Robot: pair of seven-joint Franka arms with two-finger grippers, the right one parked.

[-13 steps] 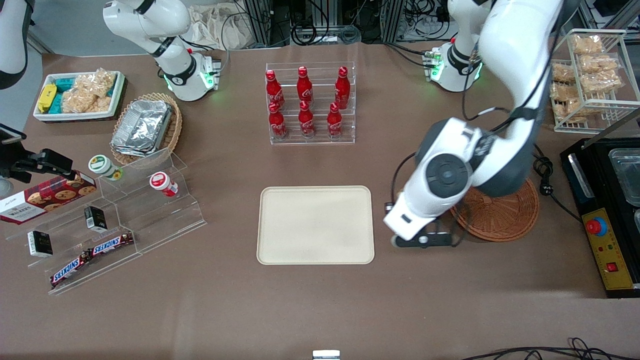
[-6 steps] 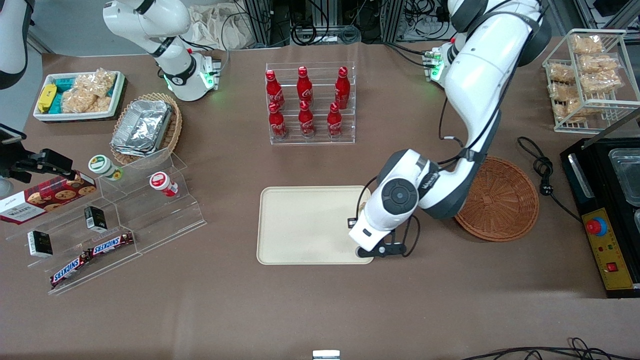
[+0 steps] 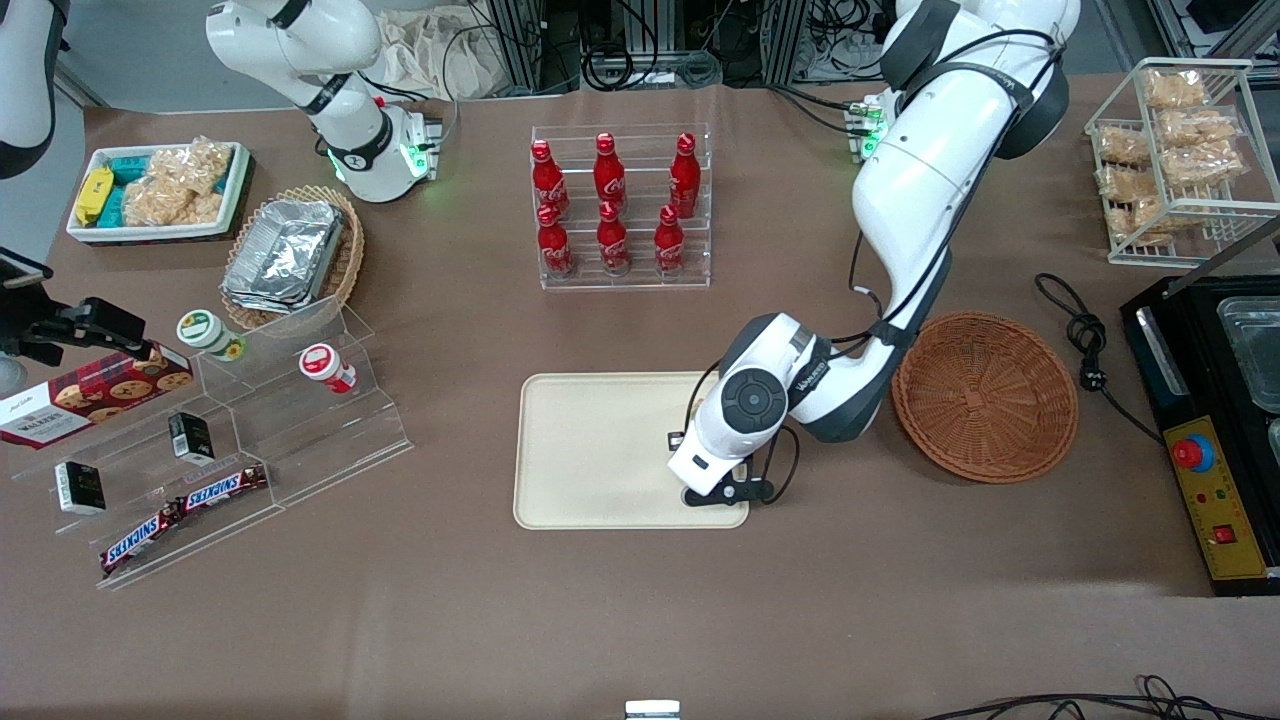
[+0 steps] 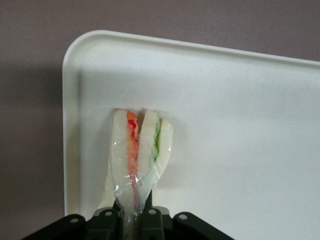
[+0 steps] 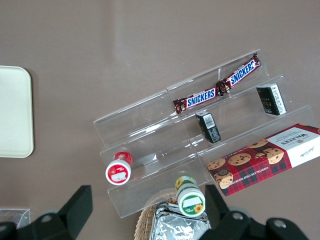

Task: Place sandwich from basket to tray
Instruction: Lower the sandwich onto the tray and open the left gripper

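Observation:
My left gripper (image 4: 134, 210) is shut on the sandwich (image 4: 140, 150), a wrapped white wedge with orange-red and green stripes. It holds the wedge by its narrow end over a rounded corner of the cream tray (image 4: 240, 125). In the front view the gripper (image 3: 703, 472) is above the tray (image 3: 600, 450), at the end nearest the basket. The hand hides the sandwich there. The reddish-brown wicker basket (image 3: 985, 395) stands beside the tray toward the working arm's end, with nothing showing in it.
A clear rack of red bottles (image 3: 620, 210) stands farther from the camera than the tray. An acrylic snack stand (image 3: 230, 440), a tan foil basket (image 3: 290, 255) and a white bin (image 3: 155, 190) lie toward the parked arm's end. A black appliance (image 3: 1210, 420) and a wire rack (image 3: 1180, 150) are past the basket.
The left arm has swung from beside the basket over to the tray's near end, uncovering the whole basket. The gripper now hangs above the tray.

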